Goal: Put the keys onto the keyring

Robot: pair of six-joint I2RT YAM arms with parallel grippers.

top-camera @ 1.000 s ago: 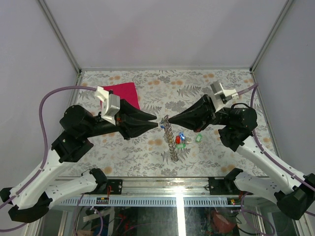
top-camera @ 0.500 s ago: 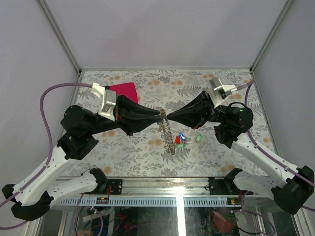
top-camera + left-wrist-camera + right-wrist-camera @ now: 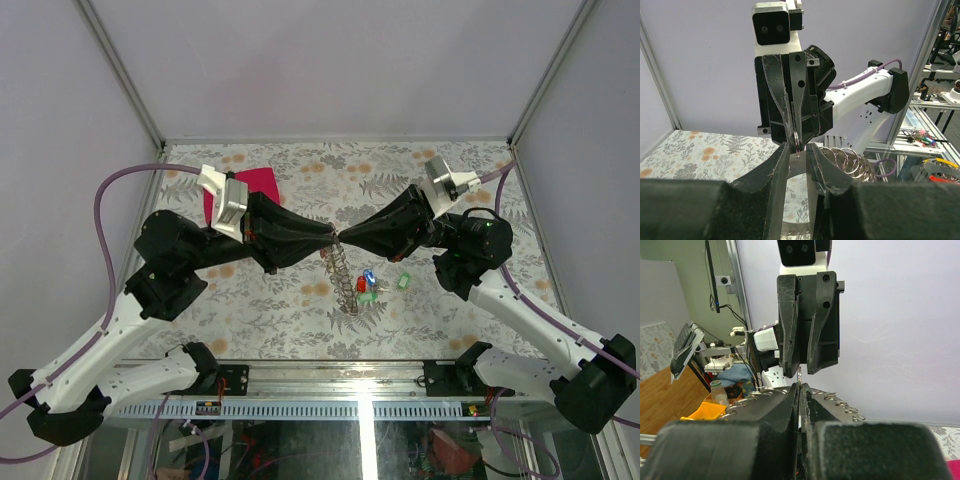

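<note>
- My right gripper [image 3: 800, 388] is clamped on the top loop of the keyring [image 3: 343, 275]. My right wrist view shows the two jaws pressed together, with the thin wire standing up out of their tips.
- My left gripper [image 3: 797, 151] meets it tip to tip from the other side. Its fingers [image 3: 781, 159] stand a narrow gap apart with that same top loop between them, and I see no contact with either pad.
- There is one keyring, pulled out into a long coil. Its long axis runs from my gripper tips toward the near edge of the table [image 3: 450, 170], leaning slightly to my right. Both ends are up in the air.
- I count four coloured pieces to the right of the coil:
  - a red head [image 3: 360, 285], a blue head [image 3: 370, 276] and a green head [image 3: 368, 296] bunched just right of the coil's near end as seen from above;
  - a second green piece [image 3: 404, 281] apart from them, further right.
  - The metal blades are too small to make out, and I cannot tell whether any key is on the ring.
- One magenta cloth [image 3: 258, 183] lies flat at the far left of the table, partly under my left arm.
- The keys, the cloth and the coil's full length show only in the top view. The jaw gaps show only in the wrist views, each facing the other gripper head-on. My left wrist view also catches several coil loops to the right of my fingers.
</note>
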